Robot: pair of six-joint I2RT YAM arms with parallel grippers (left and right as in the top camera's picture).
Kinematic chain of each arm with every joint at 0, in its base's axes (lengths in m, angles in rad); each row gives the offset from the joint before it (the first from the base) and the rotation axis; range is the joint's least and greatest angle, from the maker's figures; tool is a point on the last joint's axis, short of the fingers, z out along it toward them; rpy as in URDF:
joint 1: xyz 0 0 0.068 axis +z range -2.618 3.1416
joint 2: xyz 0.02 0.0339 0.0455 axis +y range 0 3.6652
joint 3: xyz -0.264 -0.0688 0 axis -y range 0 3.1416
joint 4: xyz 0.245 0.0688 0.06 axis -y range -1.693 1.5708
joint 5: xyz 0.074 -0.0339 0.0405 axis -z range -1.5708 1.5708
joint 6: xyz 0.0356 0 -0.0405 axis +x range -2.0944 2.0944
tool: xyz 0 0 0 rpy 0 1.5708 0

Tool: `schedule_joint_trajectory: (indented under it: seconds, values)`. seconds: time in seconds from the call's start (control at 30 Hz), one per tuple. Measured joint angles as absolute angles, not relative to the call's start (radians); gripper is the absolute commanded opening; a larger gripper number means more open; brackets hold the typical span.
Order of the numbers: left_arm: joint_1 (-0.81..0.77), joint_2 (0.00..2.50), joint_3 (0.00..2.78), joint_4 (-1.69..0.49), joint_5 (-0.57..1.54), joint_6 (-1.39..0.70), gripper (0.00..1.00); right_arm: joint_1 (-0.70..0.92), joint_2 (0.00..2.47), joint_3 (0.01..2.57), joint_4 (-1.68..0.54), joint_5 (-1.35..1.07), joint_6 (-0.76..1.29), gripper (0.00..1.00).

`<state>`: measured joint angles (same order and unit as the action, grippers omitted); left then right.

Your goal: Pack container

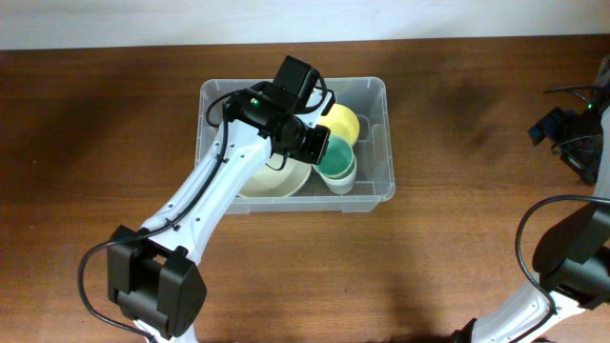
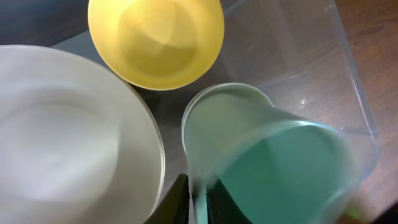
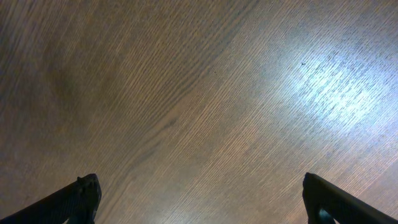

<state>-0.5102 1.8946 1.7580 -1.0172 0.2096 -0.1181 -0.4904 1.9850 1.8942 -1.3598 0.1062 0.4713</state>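
Left end effector (image 2: 198,199) pinches the green cup (image 2: 280,174) by its rim inside the container (image 1: 379,114), which runs lengthwise along the far edge of the desk (image 1: 457,248).

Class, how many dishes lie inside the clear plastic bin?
4: white bowl at left, yellow bowl back right, green cup over a pale cup front right. The arm may hide others.

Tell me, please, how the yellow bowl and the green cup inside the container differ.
The yellow bowl is yellow inside; the green cup is green inside with a pale outer wall. The yellow bowl is wide and shallow, the green cup narrower and deeper. The left gripper pinches the green cup's rim, while the yellow bowl sits free. Both are inside the container, next to a white bowl.
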Motion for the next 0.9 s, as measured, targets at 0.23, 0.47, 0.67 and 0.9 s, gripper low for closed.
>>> schedule_joint_trajectory:
  seconds: [0.23,0.47,0.67,0.9]
  values:
    - [-0.51,1.895,1.758,-1.007,0.24,-0.096,0.38,-0.49,1.985,1.894,-1.36,0.106,0.472,0.99]
    - [-0.509,1.895,1.758,-1.005,0.147,-0.072,0.99,-0.49,1.985,1.894,-1.36,0.106,0.471,0.99]
    - [-0.458,1.894,1.758,-1.021,-0.043,-0.075,1.0,-0.49,1.985,1.894,-1.36,0.106,0.472,0.99]
    - [-0.289,1.769,1.758,-1.074,-0.115,-0.116,1.0,-0.49,1.985,1.894,-1.36,0.106,0.471,0.99]
